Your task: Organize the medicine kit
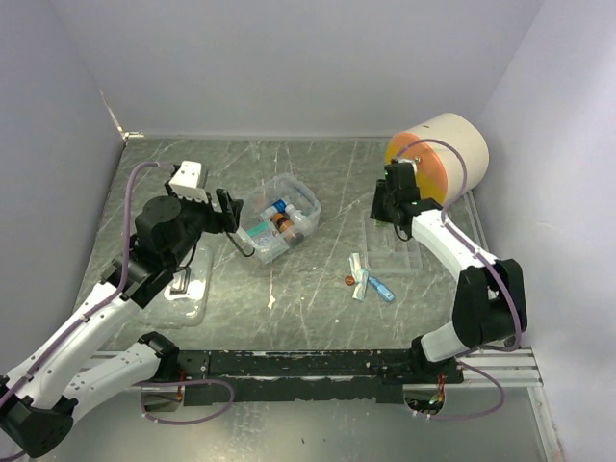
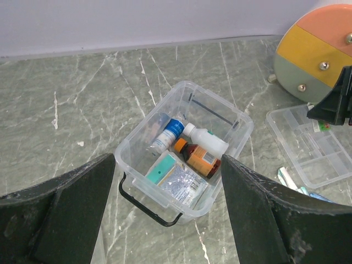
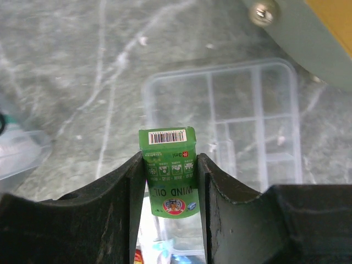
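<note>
The right tool (image 3: 170, 165) pinches a small green carton (image 3: 168, 146) upright between its fingers, barcode end up. It hangs just over the far edge of the clear divided tray (image 3: 242, 110), probably so the carton can drop into one of the compartments. That tray lies on the bench (image 1: 308, 164) beside the big cylinder (image 1: 438, 159), apart from the medicine box (image 2: 184, 148). The box sits open at mid-bench with bottles (image 2: 198, 158) and packets inside. The left tool (image 2: 166, 159) is spread wide and empty, poised above the box as if to steady it or pick from it. A few loose packets (image 1: 371, 286) wait between box and tray.
</note>
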{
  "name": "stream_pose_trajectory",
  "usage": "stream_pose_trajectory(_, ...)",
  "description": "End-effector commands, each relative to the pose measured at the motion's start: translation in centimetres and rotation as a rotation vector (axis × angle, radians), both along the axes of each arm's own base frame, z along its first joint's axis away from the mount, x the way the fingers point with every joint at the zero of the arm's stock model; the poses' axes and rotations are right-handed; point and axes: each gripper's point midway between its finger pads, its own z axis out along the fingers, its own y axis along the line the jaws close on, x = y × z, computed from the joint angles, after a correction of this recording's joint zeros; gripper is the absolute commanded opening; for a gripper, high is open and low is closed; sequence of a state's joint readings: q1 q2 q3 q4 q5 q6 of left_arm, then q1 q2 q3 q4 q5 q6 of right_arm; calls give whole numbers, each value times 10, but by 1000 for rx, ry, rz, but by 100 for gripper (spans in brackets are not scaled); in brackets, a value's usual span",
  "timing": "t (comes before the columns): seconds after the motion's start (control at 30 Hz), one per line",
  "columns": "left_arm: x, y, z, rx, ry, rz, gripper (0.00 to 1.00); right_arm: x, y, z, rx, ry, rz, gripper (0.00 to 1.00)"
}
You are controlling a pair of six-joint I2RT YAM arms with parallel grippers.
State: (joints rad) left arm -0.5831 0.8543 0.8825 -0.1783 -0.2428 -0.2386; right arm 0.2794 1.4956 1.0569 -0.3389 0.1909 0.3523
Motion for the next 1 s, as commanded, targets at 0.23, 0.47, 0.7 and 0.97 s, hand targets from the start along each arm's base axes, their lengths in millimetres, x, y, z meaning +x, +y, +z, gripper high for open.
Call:
stream_pose_trajectory(0.23, 0, 5, 10, -1, -25, 16, 89, -3, -18, -48, 48, 114, -56, 41)
stream_pose_trajectory(0.47, 1, 5, 8, 7, -19, 18, 89, -1, -13, -77, 42, 186, -24, 41)
stream_pose_trajectory(0.7, 2, 5, 6, 14, -15, 15, 89, -1, -6, -85, 51, 217, 19, 43)
stream_pose_trajectory(0.97, 2, 4, 5, 15, -12, 16, 89, -1, -4, -83, 61, 214, 20, 44)
